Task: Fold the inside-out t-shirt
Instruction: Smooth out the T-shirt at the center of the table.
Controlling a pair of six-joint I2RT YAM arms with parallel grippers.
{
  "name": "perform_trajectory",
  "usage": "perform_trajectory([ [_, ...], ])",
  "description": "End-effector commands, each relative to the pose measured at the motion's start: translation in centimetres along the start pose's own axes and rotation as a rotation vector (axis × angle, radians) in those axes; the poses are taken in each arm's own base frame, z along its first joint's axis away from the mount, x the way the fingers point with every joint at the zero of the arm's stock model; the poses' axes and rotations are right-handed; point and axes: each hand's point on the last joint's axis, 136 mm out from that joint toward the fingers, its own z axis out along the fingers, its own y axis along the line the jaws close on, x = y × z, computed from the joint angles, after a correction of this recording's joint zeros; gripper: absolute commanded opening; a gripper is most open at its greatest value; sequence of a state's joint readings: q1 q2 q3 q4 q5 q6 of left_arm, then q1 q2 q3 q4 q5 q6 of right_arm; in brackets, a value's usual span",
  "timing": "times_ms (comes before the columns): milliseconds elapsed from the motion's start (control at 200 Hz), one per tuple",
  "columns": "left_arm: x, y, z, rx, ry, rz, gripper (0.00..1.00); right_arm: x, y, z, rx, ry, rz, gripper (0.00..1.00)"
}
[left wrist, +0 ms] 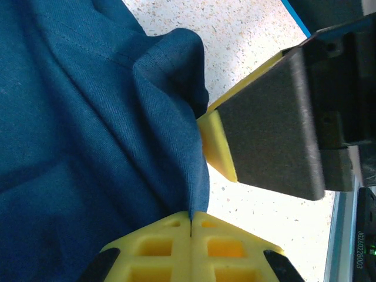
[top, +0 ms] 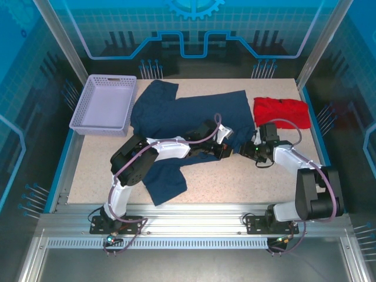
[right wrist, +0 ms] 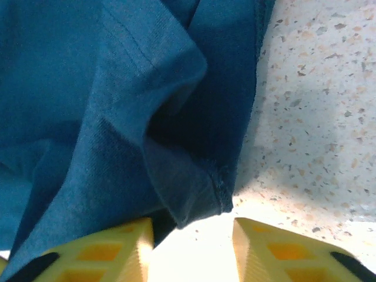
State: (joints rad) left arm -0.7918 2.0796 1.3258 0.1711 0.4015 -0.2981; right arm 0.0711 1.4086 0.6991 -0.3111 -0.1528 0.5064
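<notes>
Right now my left gripper has its fingers pressed tight on a fold of the inside-out t-shirt, which lies spread across the table. My right gripper stands parted, the shirt's hem corner just ahead of the gap.

Dark navy t-shirt, rumpled, lying flat across centre of table; one end trails toward near-left edge, right hem bunched into a raised fold.
</notes>
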Motion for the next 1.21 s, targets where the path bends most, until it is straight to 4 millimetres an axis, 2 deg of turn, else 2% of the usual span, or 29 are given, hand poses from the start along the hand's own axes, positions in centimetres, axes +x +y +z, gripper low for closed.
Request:
perform_trajectory([
  [0,-0.7,-0.6,-0.2,0.022,-0.013,0.006,0.0,-1.5,0.9,0.1,-0.026,-0.03,0.01,0.3],
  [125,-0.7,-0.5,-0.2,0.02,-0.015,0.004,0.0,-2.0,-1.1,-0.1,0.1,-0.037,-0.023,0.07],
  [240,-0.8,-0.7,-0.4,0.026,-0.018,0.003,0.0,-3.9,-2.2,-2.6,0.208,-0.11,-0.111,0.0],
  [420,-1.1,-0.6,-0.5,0.037,-0.029,-0.01,0.0,-7.0,-0.5,-7.5,0.21,-0.255,-0.268,0.0],
  [490,-1.0,-0.7,-0.4,0.043,-0.028,-0.007,0.0,-7.0,0.1,-8.1,0.179,-0.257,-0.316,0.0],
  [505,-1.0,-0.7,-0.4,0.043,-0.028,-0.007,0.0,-7.7,0.8,-8.9,0.164,-0.279,-0.328,0.0],
  [605,-0.8,-0.6,-0.2,0.049,-0.024,-0.007,0.0,-8.4,2.2,-9.9,0.081,-0.283,-0.368,0.0],
  [665,-0.5,-0.5,0.0,0.051,-0.019,-0.009,0.0,-8.7,2.9,-10.0,0.057,-0.273,-0.404,0.0],
  [765,-0.5,-0.4,0.1,0.055,-0.017,-0.013,0.0,-9.1,2.5,-9.9,0.093,-0.232,-0.408,0.0],
  [880,-0.4,-0.7,0.3,0.066,-0.013,-0.01,0.0,-8.9,0.6,-8.9,0.191,-0.152,-0.361,0.0],
  [1045,0.1,-1.7,1.1,0.087,0.001,0.013,0.0,-6.8,-2.6,-7.3,0.295,-0.073,-0.286,0.0],
  [1200,1.6,-2.9,2.8,0.094,0.034,0.046,0.0,-5.1,-5.6,-6.6,0.372,-0.048,-0.192,0.0],
])
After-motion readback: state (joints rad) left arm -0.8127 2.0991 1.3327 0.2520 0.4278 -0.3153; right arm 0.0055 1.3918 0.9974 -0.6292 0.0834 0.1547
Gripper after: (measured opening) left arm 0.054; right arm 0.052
